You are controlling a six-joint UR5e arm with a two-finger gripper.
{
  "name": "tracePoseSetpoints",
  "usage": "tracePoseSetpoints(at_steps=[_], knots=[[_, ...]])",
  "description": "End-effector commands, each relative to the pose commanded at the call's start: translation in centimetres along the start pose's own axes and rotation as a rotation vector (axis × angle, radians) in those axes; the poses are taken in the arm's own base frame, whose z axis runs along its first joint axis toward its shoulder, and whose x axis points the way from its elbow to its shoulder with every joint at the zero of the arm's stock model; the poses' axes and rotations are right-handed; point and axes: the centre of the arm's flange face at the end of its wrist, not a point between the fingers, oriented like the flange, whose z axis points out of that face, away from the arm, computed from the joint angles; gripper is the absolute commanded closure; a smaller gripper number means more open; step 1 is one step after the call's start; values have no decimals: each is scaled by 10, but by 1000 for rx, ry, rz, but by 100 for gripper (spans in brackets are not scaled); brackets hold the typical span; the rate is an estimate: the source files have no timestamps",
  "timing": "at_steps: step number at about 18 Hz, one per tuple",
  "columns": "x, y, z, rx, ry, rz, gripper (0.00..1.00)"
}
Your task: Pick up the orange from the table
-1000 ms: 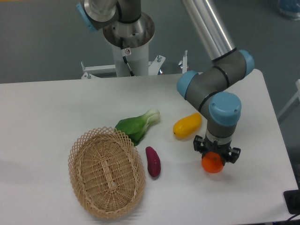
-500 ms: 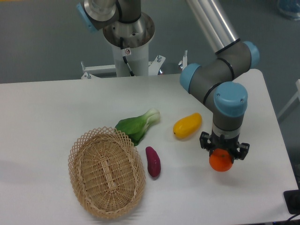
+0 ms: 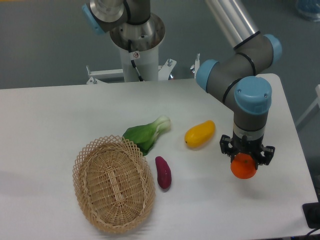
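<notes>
The orange (image 3: pixel 243 167) is a small round bright-orange fruit at the right side of the white table (image 3: pixel 50 125). My gripper (image 3: pixel 246 156) points straight down and is shut on the orange's upper part. The black fingers (image 3: pixel 225 146) sit on either side of it. The orange is clear of the tabletop; a shadow lies just under it.
An elongated yellow fruit (image 3: pixel 200 133) lies left of the gripper. A bok choy (image 3: pixel 147 132) and a purple sweet potato (image 3: pixel 163 172) lie nearer the middle. A wicker basket (image 3: pixel 113 183) stands at the front left. The table's right edge is close to the gripper.
The gripper has moved to the right with the orange in it, away from the yellow fruit and toward the table's right edge.
</notes>
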Motion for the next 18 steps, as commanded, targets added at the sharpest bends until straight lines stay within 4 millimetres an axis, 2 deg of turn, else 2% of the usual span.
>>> tracePoseSetpoints(at_steps=[5, 9, 18], knots=[[-3, 0, -4, 0, -8, 24, 40], [-7, 16, -17, -21, 11, 32, 41], [-4, 17, -16, -35, 15, 34, 41]])
